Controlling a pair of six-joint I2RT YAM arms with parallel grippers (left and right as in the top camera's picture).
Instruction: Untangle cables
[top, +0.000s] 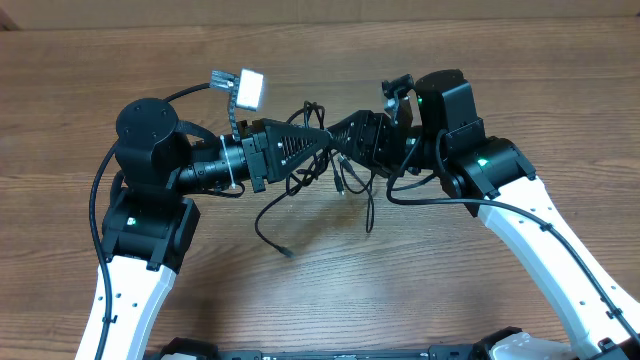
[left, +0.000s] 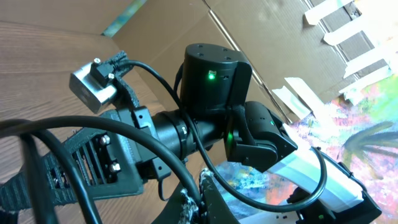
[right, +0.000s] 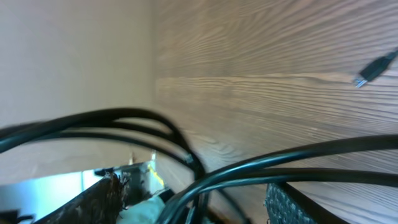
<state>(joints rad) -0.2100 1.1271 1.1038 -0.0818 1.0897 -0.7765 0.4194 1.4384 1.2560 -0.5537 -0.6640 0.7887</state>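
Left end effector (top: 322, 136) pinches cables (top: 341, 178) — right end effector (top: 339, 132): cannot tell.

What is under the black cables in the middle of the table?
Only bare wooden table is seen under the cables. Where the left pincer and right pincer meet, they are covered.
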